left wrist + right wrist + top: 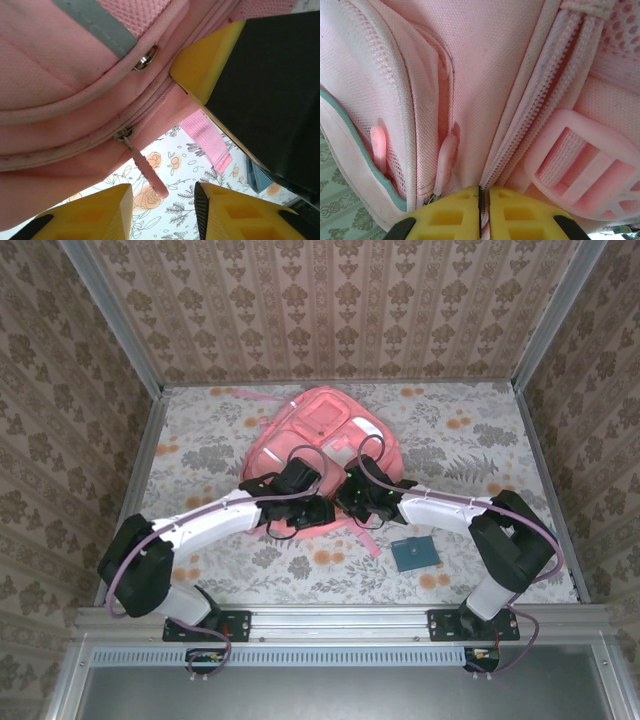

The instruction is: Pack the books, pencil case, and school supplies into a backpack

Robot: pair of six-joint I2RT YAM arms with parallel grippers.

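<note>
The salmon-pink backpack (325, 430) lies flat in the middle of the table, and both grippers are at its near edge. My left gripper (305, 502) (163, 192) is open, with a pink zipper pull (147, 170) hanging from the backpack's seam (60, 75) between its yellow fingers without touching them. My right gripper (357, 498) (484, 192) is shut on the backpack's zipper edge (520, 125), pinching fabric. Its yellow and black body (260, 75) looms at the right of the left wrist view. A small teal wallet (414, 554) lies on the table by the right arm. The pencil case is out of view.
A pink strap (207, 137) trails from the backpack onto the floral tablecloth (200, 430). A pale pink buckle (585, 170) and two more zipper pulls (445, 160) sit close to the right fingers. Patterned walls (320, 310) enclose the table on three sides.
</note>
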